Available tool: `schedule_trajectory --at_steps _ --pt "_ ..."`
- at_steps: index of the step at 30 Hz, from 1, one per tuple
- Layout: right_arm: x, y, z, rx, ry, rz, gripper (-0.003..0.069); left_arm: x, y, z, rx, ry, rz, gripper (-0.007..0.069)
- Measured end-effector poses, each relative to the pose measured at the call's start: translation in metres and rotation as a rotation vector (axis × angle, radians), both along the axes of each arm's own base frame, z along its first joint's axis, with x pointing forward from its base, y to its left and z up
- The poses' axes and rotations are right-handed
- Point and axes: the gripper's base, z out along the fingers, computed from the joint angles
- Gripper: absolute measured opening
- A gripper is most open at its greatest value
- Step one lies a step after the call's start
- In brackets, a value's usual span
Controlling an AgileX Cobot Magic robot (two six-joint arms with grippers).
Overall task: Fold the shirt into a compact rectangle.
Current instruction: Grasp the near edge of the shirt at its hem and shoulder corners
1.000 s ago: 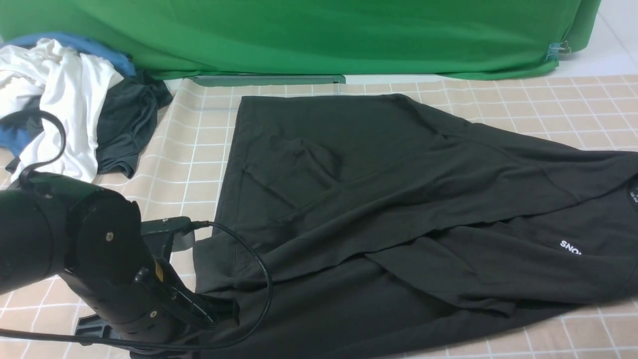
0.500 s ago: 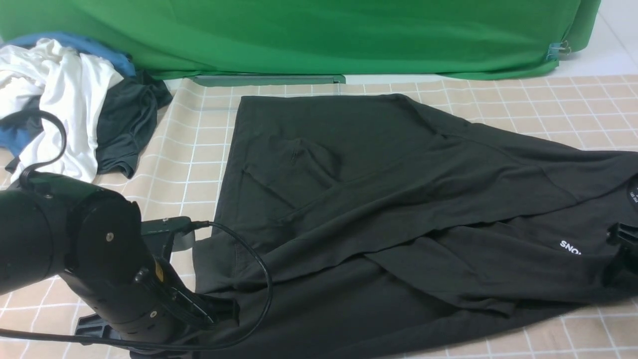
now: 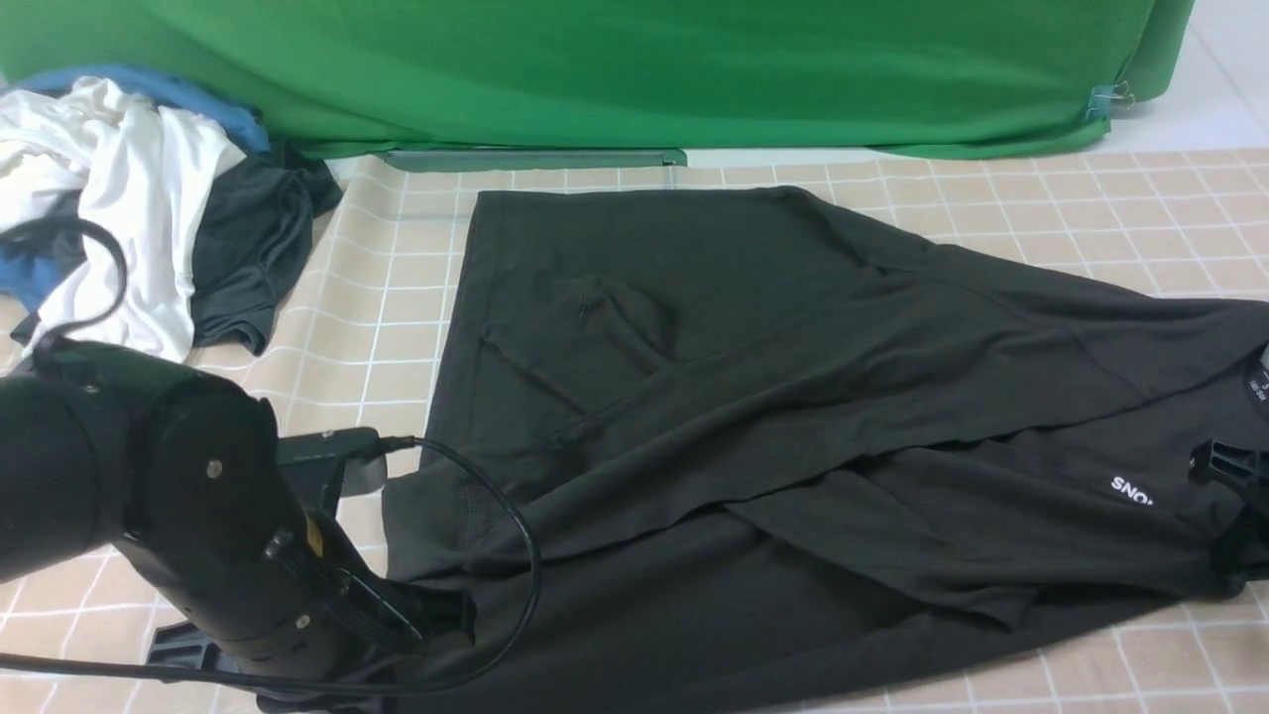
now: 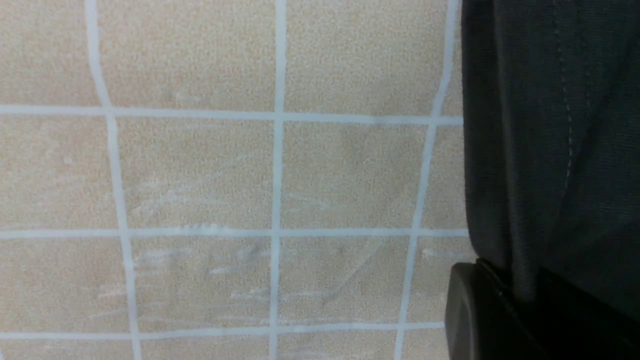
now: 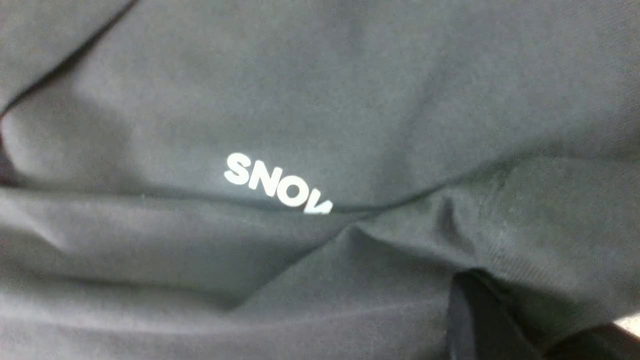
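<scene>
The shirt [image 3: 753, 377] lies half-folded across the checked table [image 3: 387, 297], its right end cut off by the frame. Our left gripper [image 3: 451, 617] pinches its near hem, fingers pressed together. Bare table separates shirt from the clothes pile [image 3: 149, 198]. Our right gripper [image 3: 1232, 521] sits in folds by the half-hidden lettering [image 3: 1131, 490]; its fingers have just closed on the cloth.

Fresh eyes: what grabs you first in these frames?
The big black shirt, half folded, sprawls across the checked table cover. The left gripper pinches its near left corner; a heap of clothes sits far left before the green backdrop.
</scene>
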Motion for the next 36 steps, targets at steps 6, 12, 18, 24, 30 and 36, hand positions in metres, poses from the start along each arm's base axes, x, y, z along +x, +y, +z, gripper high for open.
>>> schedule_trajectory --at_steps 6,12,18,24,30,36 --pt "-0.012 -0.004 0.021 -0.054 -0.014 0.045 0.0078 -0.005 0.005 0.033 -0.005 -0.075 -0.023 0.0028" --pt "-0.036 -0.018 0.039 -0.113 0.055 0.031 0.0078 -0.017 0.013 0.046 0.023 -0.068 -0.037 0.0018" --pt "-0.077 -0.014 0.040 -0.130 0.136 0.017 0.0078 -0.028 0.019 0.048 0.054 -0.021 -0.044 0.0017" --pt "-0.093 -0.009 0.036 -0.149 0.111 0.003 0.0078 -0.039 0.014 0.035 -0.034 0.064 -0.017 0.0017" --pt "-0.092 -0.010 0.036 -0.156 0.094 0.000 0.0078 -0.050 0.013 0.012 -0.091 0.101 0.011 0.0063" --pt "-0.092 -0.010 0.036 -0.159 0.089 -0.002 0.0078 -0.047 0.006 0.008 -0.170 0.057 0.049 0.0262"
